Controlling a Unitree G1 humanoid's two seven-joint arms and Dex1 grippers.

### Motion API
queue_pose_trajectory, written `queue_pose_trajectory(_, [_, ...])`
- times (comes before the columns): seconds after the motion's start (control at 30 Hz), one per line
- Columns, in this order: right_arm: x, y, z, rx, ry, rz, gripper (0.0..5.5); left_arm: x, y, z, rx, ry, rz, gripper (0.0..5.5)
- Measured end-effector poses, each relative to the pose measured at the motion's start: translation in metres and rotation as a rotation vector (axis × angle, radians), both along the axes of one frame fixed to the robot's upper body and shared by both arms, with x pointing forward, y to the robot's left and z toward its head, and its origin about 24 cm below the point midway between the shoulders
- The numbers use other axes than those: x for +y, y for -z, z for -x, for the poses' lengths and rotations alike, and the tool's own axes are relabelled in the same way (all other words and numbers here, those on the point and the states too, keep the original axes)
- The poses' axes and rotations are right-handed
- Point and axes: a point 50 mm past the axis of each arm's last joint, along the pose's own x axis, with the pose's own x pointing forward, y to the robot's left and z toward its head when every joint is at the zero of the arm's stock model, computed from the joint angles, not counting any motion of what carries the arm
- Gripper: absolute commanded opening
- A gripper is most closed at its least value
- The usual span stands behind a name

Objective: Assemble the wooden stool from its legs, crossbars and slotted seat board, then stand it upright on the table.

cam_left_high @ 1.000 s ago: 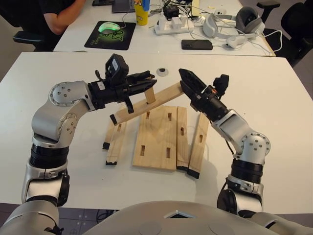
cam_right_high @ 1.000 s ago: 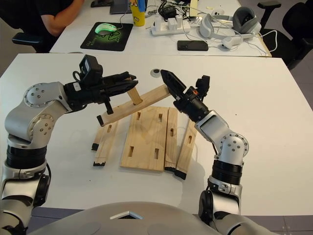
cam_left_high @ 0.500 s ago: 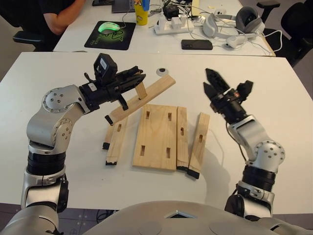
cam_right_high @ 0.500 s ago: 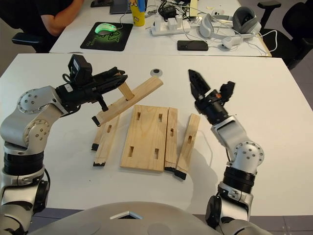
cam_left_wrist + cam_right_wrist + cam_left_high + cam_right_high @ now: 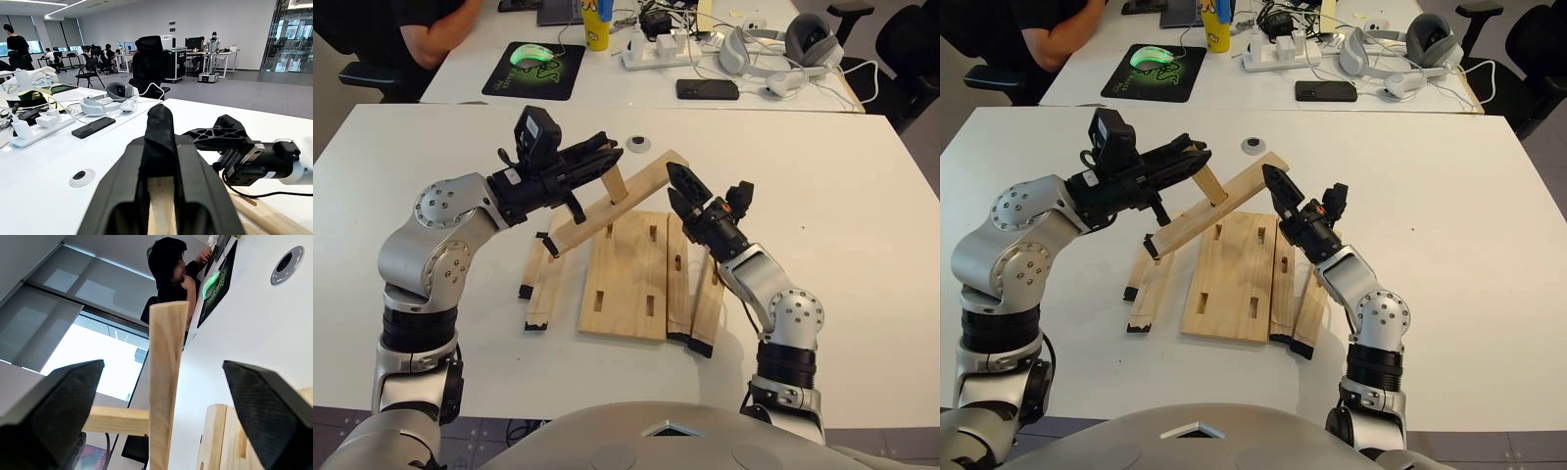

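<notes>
Nearest us on the surface (image 5: 862,255), one slotted seat board (image 5: 626,279) lies flat between one left leg (image 5: 546,282) and two right legs (image 5: 678,279). Beyond, our right fingers (image 5: 685,188) stand apart around one raised leg (image 5: 592,220); our left fingers (image 5: 592,162) clamp its one crossbar (image 5: 616,186).

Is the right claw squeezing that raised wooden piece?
No, the right gripper is open, spread wide on either side of the wooden piece.

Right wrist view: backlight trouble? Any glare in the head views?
Right wrist view: bright window behind the leg assembly washes out; fingers of the right end effector show as dark silhouettes. Left eye view: even light, no hot spots on the table.
</notes>
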Motion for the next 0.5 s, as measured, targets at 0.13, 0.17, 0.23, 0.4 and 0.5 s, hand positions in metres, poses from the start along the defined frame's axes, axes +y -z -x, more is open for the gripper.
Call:
queue_pose_trajectory(0.13, [-0.0002, 0.0009, -0.0016, -0.002, 0.007, 0.011, 4.48, -0.0053, -0.0018, 0.0041, 0.001, 0.03, 0.009, 0.42])
queue_pose_trajectory(0.17, [-0.0004, 0.0012, -0.0017, -0.002, 0.008, 0.01, 4.48, -0.0059, -0.0021, 0.0046, 0.0, 0.033, 0.008, 0.42])
queue_pose_trajectory(0.23, [-0.0005, 0.0015, -0.0019, -0.003, 0.008, 0.009, 4.48, -0.006, -0.0018, 0.0049, 0.002, 0.031, 0.007, 0.42])
queue_pose_trajectory(0.4, [0.0, 0.0012, -0.002, -0.006, 0.005, 0.008, 4.11, -0.0066, 0.002, 0.0073, 0.016, 0.033, 0.003, 0.42])
queue_pose_trajectory(0.5, [0.0, 0.0014, -0.002, -0.005, 0.004, 0.008, 3.71, -0.007, 0.0031, 0.008, 0.02, 0.034, 0.001, 0.42])
